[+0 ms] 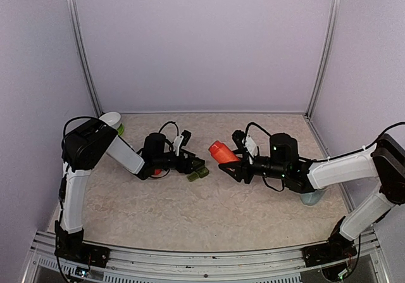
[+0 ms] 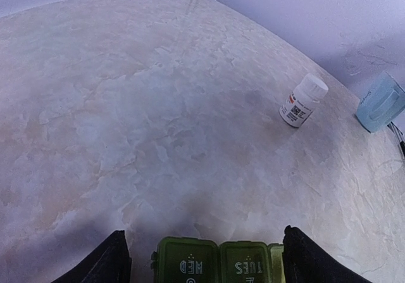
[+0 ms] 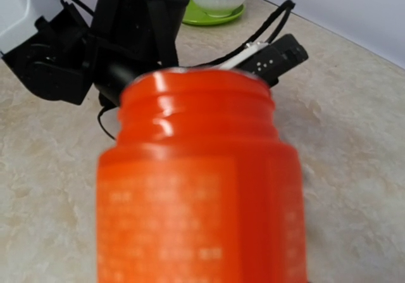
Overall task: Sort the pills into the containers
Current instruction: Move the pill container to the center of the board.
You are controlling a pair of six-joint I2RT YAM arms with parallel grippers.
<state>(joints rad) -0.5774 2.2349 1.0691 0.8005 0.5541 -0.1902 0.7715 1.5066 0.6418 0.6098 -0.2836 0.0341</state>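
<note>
The dark green containers (image 1: 198,172) lie on the table at the tips of my left gripper (image 1: 190,164). In the left wrist view the containers (image 2: 215,261) show lids marked WED and TUES, and a paler third compartment at the right end. My left gripper (image 2: 202,232) is open and straddles them, with a gap at the left finger (image 2: 107,264). My right gripper (image 1: 233,161) is shut on an orange pill bottle (image 1: 221,150), held tilted toward the containers. The bottle (image 3: 202,188) has no cap and fills the right wrist view. No pills show.
A white pill bottle (image 2: 304,100) stands on the table beyond the containers. A pale blue mug (image 1: 313,197) sits under the right arm. A white bowl (image 1: 111,120) on a green plate is at the back left. A small red object (image 1: 156,171) lies under the left wrist.
</note>
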